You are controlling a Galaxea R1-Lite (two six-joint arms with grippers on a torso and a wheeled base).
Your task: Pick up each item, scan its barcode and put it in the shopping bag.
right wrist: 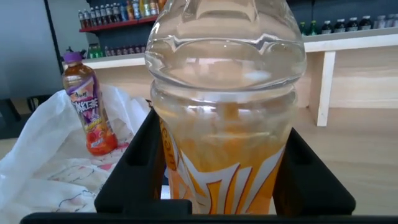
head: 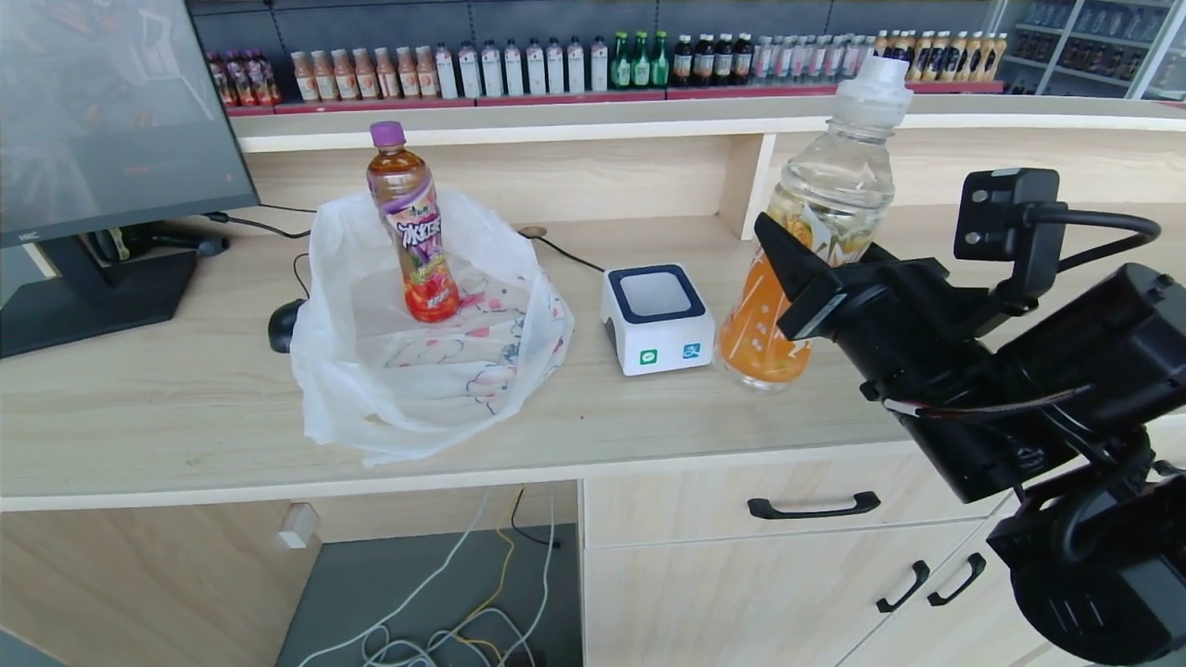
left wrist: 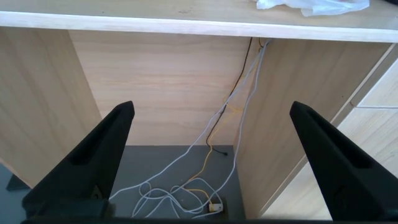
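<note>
My right gripper (head: 811, 278) is shut on an orange drink bottle (head: 815, 232) with a white cap, held upright just right of the white barcode scanner (head: 656, 318). In the right wrist view the bottle (right wrist: 227, 124) sits between the two black fingers (right wrist: 134, 162). I cannot tell whether its base touches the counter. A purple-capped tea bottle (head: 412, 232) stands upright inside the white plastic shopping bag (head: 371, 371), left of the scanner. My left gripper (left wrist: 211, 112) hangs open and holds nothing, in front of the counter and above its height, facing the knee space.
A monitor (head: 102, 111) and a black mouse (head: 283, 326) sit at the counter's left. A raised shelf (head: 556, 130) runs along the back. Drawers with black handles (head: 813, 507) are under the counter on the right. Loose cables (left wrist: 199, 186) lie in the knee space.
</note>
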